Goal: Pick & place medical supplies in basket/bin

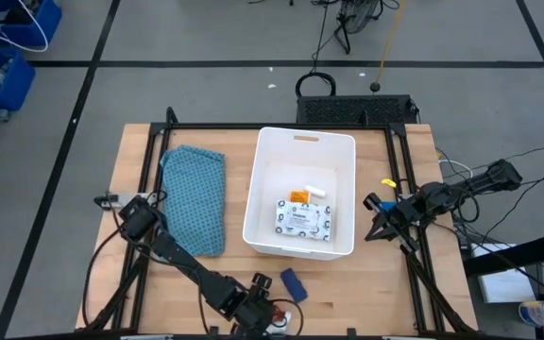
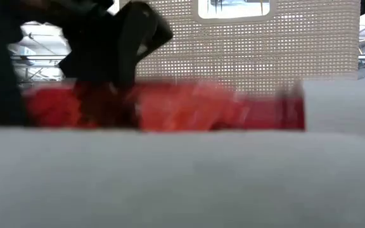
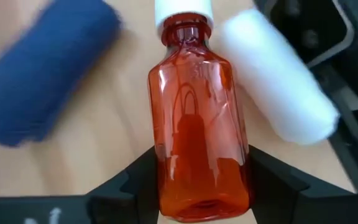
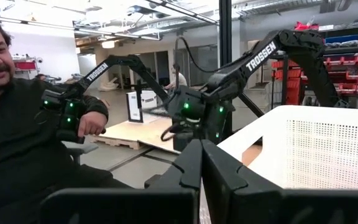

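1. We see the left gripper low at the front edge of the table, a little left of the middle. Its two fingers are closed narrow on one red small bottle.
2. In the left wrist view the bottle is held off the wood with its long axis running straight away from the gripper. Its white cap points away and its base sits between the fingers.
3. Just beside the bottle we count one small white tube, lying slanted to it, and on the other side one blue piece, also slanted.
4. The white bin stands in the middle of the table, its long axis going from the front edge to the back edge, and its handle slot is on the short side toward the back.
5. Inside the bin we count one flat white packet in the half nearer the front and one orange pill bottle just behind it; a small white item touches the orange bottle, and we cannot tell what it is.
6. One teal cloth lies left of the bin.
7. The right gripper waits near the right edge, beside the bin, with its fingers pressed together on nothing.
8. Beyond the table, in the right wrist view, one person sits in dark clothes.
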Action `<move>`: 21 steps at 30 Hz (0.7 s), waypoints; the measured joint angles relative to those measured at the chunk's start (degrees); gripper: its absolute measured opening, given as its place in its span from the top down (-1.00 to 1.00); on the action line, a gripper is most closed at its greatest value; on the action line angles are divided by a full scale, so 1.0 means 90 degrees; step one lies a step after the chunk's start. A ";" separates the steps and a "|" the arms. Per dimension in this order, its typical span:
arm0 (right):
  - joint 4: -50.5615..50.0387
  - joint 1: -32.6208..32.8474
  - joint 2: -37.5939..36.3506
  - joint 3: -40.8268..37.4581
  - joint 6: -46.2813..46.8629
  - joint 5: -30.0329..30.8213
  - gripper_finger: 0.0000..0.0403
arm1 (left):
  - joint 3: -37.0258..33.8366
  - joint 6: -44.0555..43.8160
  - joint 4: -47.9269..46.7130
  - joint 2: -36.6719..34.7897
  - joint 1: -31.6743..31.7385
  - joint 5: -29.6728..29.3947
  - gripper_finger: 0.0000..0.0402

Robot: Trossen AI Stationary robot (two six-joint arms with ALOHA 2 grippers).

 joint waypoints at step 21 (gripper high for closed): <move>0.0046 0.0001 -0.0002 0.0001 0.0000 -0.0002 1.00 | 0.0006 0.0849 -0.0484 -0.1955 0.0041 -0.1069 0.02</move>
